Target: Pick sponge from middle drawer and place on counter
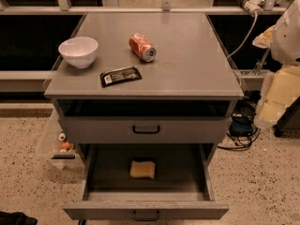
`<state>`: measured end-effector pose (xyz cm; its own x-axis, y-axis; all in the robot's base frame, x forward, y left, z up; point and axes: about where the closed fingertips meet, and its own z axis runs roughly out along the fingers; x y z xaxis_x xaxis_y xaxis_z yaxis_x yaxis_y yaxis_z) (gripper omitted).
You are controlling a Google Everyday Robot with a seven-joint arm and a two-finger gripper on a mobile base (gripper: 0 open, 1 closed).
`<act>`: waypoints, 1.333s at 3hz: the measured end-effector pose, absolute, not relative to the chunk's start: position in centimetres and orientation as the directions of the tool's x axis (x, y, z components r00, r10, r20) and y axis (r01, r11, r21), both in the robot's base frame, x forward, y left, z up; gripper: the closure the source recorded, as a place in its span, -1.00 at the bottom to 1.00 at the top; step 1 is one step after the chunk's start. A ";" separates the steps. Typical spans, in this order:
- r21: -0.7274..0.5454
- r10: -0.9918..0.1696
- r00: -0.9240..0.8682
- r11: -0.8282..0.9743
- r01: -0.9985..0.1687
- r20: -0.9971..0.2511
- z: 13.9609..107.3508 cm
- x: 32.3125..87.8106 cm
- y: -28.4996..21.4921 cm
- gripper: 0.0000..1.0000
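In the single camera view, the middle drawer [145, 211] stands pulled fully out, leaving its dark floor open from above, which we judge is what makes a reach inside possible. The sponge [142, 169] lies flat near the middle of that floor, touching no wall, its long axis running left to right, parallel to the drawer front. The gripper [277, 100] hangs off to the right of the cabinet, well apart from the sponge; it is released, not clenched. On the counter [187, 55], a bowl [78, 51], a can [142, 47] and a black packet [120, 76] occupy the left half, so the right half looks likeliest for setting down.
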<state>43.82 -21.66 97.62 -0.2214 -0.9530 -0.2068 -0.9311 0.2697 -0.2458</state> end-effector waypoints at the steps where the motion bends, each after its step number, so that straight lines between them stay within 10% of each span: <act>1: -0.246 -0.953 -0.221 0.270 -0.931 -0.207 97.6 43.8 -21.7 -1.00; 4: -0.103 -0.850 -0.226 0.309 -0.945 -0.476 85.8 41.7 -17.6 -1.00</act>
<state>41.74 -17.59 85.76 -0.2263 -0.8501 -0.4756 -0.9454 0.3092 -0.1028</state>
